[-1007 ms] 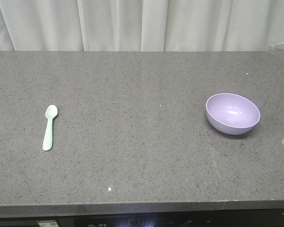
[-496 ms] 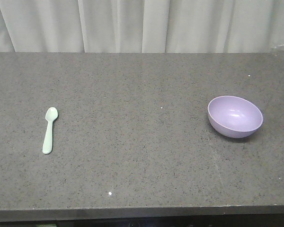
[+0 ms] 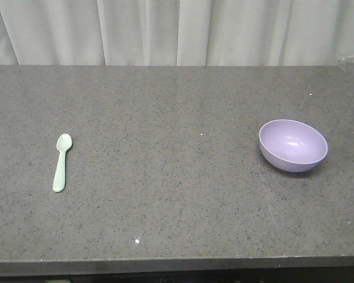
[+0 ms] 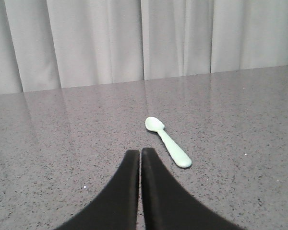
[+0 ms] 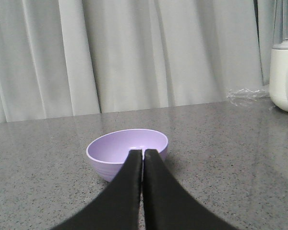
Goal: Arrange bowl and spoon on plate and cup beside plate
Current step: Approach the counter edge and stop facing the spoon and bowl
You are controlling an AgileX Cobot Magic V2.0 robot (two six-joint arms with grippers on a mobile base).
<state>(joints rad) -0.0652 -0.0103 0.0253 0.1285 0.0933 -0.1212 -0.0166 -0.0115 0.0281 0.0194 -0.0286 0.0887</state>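
Nothing on the tabletop [image 3: 177,200] has been displaced since half a second ago. Compared with one second ago, the whole front view is seen set a little lower in the picture, while spoon and bowl have kept their places relative to each other.

The spoon [image 3: 61,163] is laid flat on the left part of the grey speckled tabletop, with its scoop turned to the far side and its handle to the near side. The bowl [image 3: 293,145] is set upright on the right part, well apart from the spoon, and nothing is seen inside it. A pale curtain [image 3: 177,32] is hung behind the far edge.

In the left wrist view, the left gripper [image 4: 140,155] is seen clenched, its two black fingers pressed together with nothing between them. The spoon is found just beyond the fingertips and slightly to the right, apart from them.

In the right wrist view, the right gripper [image 5: 143,153] is likewise clenched on nothing. The bowl is placed straight beyond its fingertips, which overlap the near rim in the picture; they do not touch it. At the far right, a white appliance [image 5: 284,76] and some crumpled clear plastic [image 5: 247,96] are seen on the tabletop.
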